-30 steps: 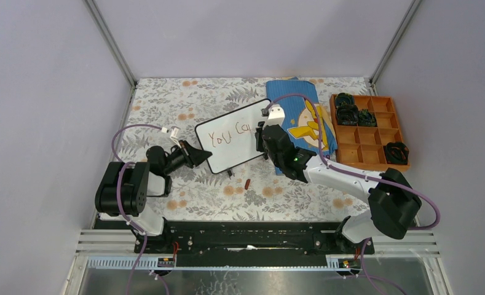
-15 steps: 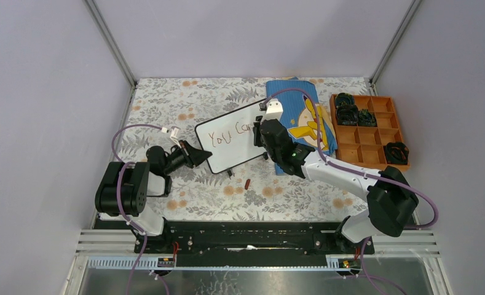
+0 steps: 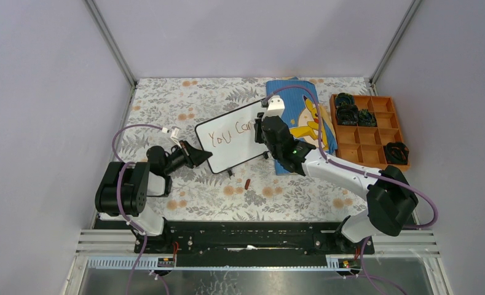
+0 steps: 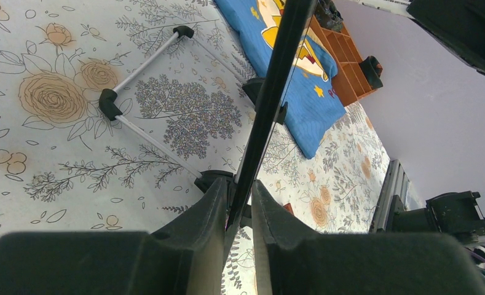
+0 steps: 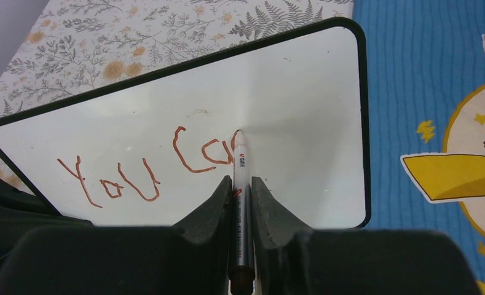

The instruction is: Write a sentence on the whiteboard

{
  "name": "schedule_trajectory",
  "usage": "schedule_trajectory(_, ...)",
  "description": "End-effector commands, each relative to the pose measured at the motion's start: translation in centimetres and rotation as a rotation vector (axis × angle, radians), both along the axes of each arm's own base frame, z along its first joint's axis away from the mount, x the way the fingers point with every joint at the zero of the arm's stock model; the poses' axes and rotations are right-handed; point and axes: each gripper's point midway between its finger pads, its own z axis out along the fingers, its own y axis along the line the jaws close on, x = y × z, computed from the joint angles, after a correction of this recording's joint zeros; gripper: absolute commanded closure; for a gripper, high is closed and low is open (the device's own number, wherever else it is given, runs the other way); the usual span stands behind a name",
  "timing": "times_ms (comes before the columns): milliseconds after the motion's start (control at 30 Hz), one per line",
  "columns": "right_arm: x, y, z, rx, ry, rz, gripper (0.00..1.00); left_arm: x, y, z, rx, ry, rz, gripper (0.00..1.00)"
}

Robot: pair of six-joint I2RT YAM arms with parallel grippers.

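Note:
The whiteboard (image 3: 227,150) stands tilted on the flowered table, left of centre. My left gripper (image 3: 201,158) is shut on its near-left edge; the left wrist view shows the black rim (image 4: 275,80) edge-on between the gripper's (image 4: 238,187) fingers. My right gripper (image 3: 259,132) is shut on a silver marker (image 5: 240,166), whose tip touches the board's face (image 5: 301,92). In the right wrist view that gripper (image 5: 238,182) holds the marker upright. The sentence (image 5: 147,169) reads "You Ca" in red-brown strokes, with a fresh stroke rising to the tip.
A blue cloth (image 3: 301,123) with a yellow cartoon figure lies just right of the board, under my right arm. An orange compartment tray (image 3: 369,129) with dark items sits at the far right. A small red cap (image 3: 247,183) lies on the table below the board.
My right gripper has slid the marker a little toward the board's far edge, lengthening the stroke after "Ca". The left gripper and the board have not moved.

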Motion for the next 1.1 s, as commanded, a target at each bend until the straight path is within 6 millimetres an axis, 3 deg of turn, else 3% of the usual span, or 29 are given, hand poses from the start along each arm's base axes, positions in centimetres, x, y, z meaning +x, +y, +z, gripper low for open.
schedule_trajectory(0, 1.6, -0.7, 2.4, 0.027, -0.055, -0.052, 1.0, 0.4, 0.4, -1.2, 0.028, 0.027, 0.026, 0.74)
schedule_trajectory(767, -0.1, -2.3, -1.4, -0.002, 0.026, -0.062, 1.0, 0.5, 0.4, -1.2, 0.03, 0.029, 0.026, 0.74)
schedule_trajectory(967, -0.5, -2.6, -1.1, 0.007, 0.026, -0.065, 1.0, 0.5, 0.4, -1.2, 0.03, 0.03, 0.027, 0.74)
schedule_trajectory(1067, -0.8, -2.8, 0.4, 0.039, 0.003, -0.059, 1.0, 0.4, 0.3, -1.3, 0.03, 0.031, 0.026, 0.74)
